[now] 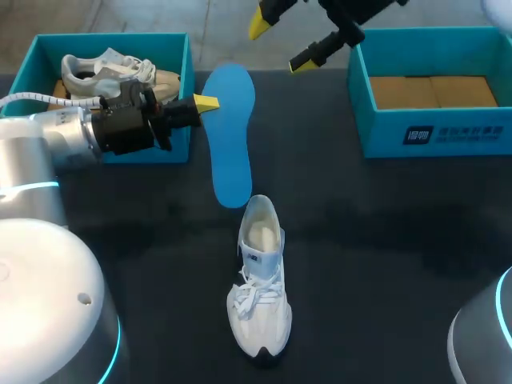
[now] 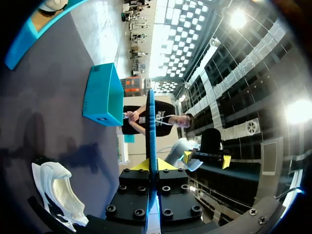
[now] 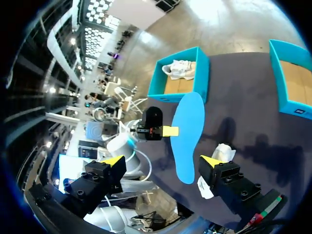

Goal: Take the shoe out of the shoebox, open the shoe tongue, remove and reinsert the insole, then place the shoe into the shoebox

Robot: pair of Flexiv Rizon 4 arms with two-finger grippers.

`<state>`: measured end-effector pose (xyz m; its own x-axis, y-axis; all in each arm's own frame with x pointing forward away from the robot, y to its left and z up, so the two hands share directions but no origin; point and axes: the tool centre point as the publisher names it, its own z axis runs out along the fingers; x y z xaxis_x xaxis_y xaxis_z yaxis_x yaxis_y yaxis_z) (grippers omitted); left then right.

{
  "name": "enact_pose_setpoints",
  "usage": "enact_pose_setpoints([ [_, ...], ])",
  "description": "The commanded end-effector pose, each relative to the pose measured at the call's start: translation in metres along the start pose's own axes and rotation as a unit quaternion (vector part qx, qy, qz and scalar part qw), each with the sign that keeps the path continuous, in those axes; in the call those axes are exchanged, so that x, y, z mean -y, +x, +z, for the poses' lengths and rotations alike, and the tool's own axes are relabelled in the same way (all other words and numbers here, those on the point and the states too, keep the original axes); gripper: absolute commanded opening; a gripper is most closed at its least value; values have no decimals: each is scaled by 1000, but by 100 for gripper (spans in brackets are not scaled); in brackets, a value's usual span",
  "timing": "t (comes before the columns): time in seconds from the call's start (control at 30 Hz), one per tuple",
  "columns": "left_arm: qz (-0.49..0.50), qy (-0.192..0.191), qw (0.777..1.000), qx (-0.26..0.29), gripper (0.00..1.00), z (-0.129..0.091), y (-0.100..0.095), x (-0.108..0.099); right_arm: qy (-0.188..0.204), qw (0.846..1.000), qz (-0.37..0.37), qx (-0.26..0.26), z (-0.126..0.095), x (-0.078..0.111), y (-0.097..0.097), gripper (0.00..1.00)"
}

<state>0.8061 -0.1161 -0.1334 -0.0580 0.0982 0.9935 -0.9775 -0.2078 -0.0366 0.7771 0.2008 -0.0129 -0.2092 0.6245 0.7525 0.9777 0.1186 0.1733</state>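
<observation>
Dark matte table (image 1: pixel 384 240), covering the whole work surface. Open-topped teal box (image 1: pixel 112 40) at the far left corner, with a brown cardboard floor. Spare sneaker (image 1: pixel 108 72) inside that box, white and cream, white laces, resting on the cardboard near the far wall.

Head cam's parked up high behind the robot, staring down at the whole table (image 1: pixel 384 240). Left wrist cam is jammed right up against the insole (image 2: pixel 151 131), seeing it edge-on. Right wrist cam hangs well above, looking down, and shares the insole and shoe (image 3: pixel 223 152) with the head view.
</observation>
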Motion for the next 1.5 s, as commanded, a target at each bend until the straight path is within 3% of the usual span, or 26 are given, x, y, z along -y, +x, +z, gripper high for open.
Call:
enact_pose_setpoints([
  [0.03, 0, 0, 1000, 2, 0, -1, 1, -1, -8, 984, 3, -175, 1, 8, -11, 100],
  [0.37, 0, 0, 1000, 2, 0, -1, 1, -1, -20, 974, -3, -227, 2, 11, -29, 100],
  [1.5, 18, -1, 1000, -2, 0, 0, 2, 1, -16, 968, 5, -249, 5, 6, -45, 100],
])
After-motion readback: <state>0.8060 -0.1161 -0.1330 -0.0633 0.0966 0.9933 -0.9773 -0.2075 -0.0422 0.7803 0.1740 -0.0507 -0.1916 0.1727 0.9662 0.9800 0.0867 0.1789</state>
